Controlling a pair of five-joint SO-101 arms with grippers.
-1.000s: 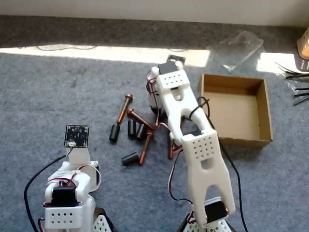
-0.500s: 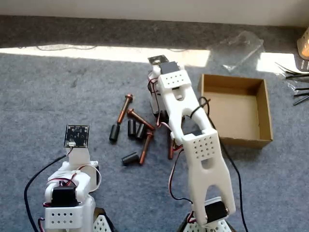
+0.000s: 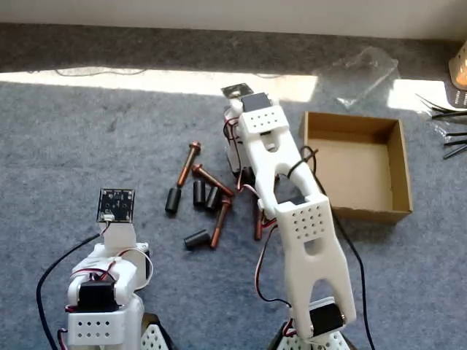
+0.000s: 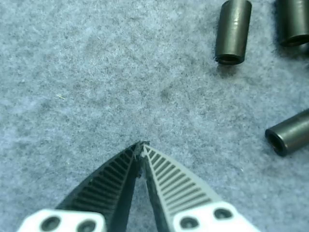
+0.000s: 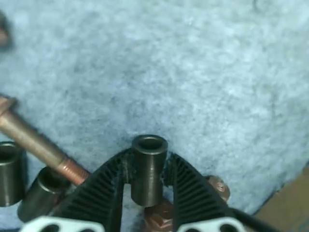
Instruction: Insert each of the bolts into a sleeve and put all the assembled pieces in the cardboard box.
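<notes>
My right arm's ribbed jaws clamp a smooth black cylindrical sleeve [image 5: 148, 169] flat over fuzzy grey carpet [image 5: 207, 72]. My left arm's ribbed jaws are pressed closed, tips touching. Threaded copper bolts [image 3: 187, 164] and loose sleeves [image 3: 198, 192] lie scattered at 9 o'clock from the square cardboard box [image 3: 365, 213].

held sleeve [image 5: 148, 169]: short black tube, pinched between the right gripper [image 5: 148, 155] jaws, hollow end poking past the tips
bolt head [image 5: 159, 218]: copper hex, right behind that sleeve, between the jaws
long bolt [image 5: 34, 142]: copper, lying flat, threaded end right at one jaw's outer side
loose sleeves [image 4: 233, 31]: black, on their sides, out ahead of the closed-up left gripper [image 4: 142, 145] jaws, well apart from them
cardboard box [image 3: 398, 168]: brown, top open, off to one side of the right jaws
</notes>
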